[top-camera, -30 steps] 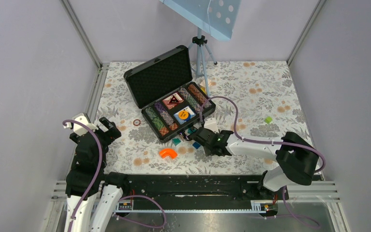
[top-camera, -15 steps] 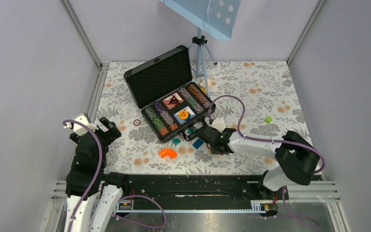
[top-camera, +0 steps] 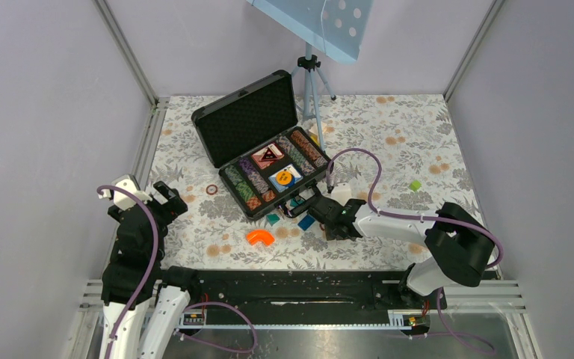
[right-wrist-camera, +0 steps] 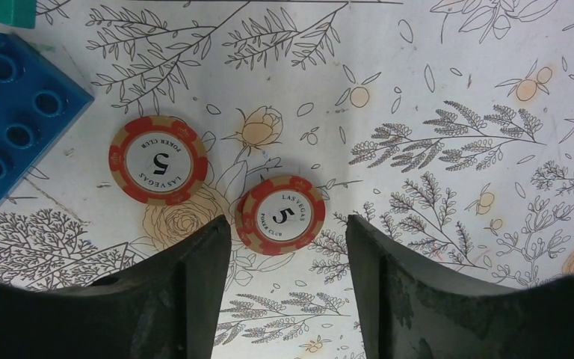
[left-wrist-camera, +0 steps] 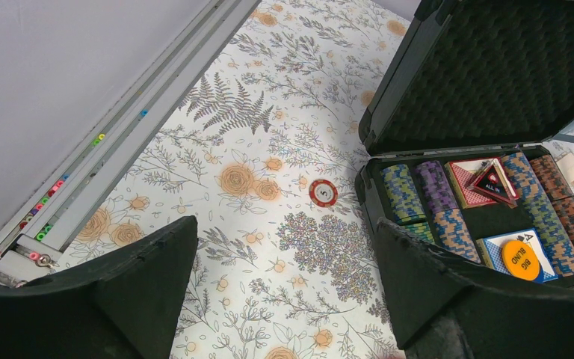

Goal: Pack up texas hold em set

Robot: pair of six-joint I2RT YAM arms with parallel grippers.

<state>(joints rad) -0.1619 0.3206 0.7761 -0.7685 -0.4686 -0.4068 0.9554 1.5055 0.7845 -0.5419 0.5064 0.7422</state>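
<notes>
Right gripper point(right-wrist-camera: 285, 228) jaws apart, straddling a loose red chip point(right-wrist-camera: 280, 215) (nothing gripped), evidently having just released it; left gripper point(left-wrist-camera: 284, 254) wide, idle.

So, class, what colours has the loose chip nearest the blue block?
Red-and-tan chip, white centre; right wrist view.
</notes>
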